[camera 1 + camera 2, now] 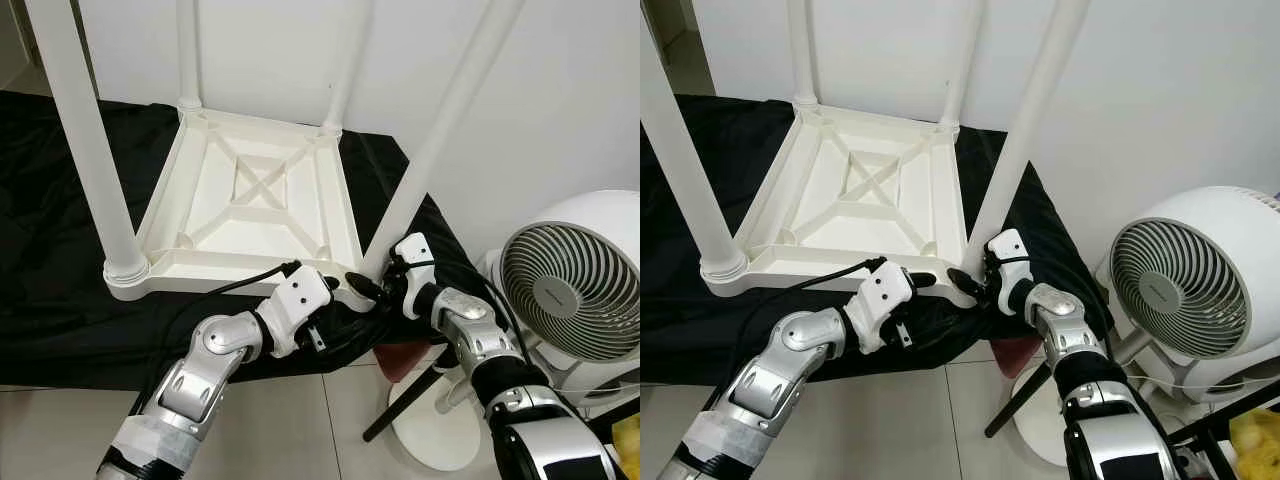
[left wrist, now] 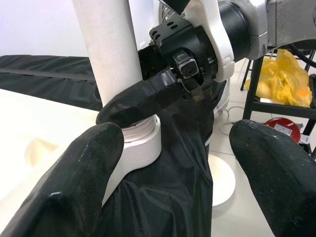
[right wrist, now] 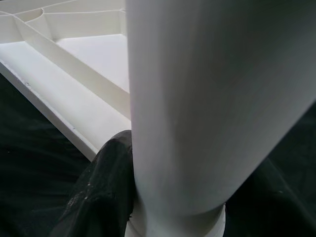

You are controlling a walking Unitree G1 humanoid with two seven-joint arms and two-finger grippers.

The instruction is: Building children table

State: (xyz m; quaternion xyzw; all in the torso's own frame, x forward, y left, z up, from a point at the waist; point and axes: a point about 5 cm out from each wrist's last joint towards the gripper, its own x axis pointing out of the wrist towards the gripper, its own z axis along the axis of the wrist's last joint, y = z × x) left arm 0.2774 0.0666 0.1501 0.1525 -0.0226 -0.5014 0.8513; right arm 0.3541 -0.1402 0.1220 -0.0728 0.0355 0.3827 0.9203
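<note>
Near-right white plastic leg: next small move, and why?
Probably twist the white plastic leg tighter with the right gripper: its jaws are shut around the base, and the leg leans outward at its socket. Left gripper waits open beside.

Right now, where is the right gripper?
In the left eye view, the right gripper is at the near right corner of the upside-down table, closed around the bottom of the table leg, just left of the fan.
</note>
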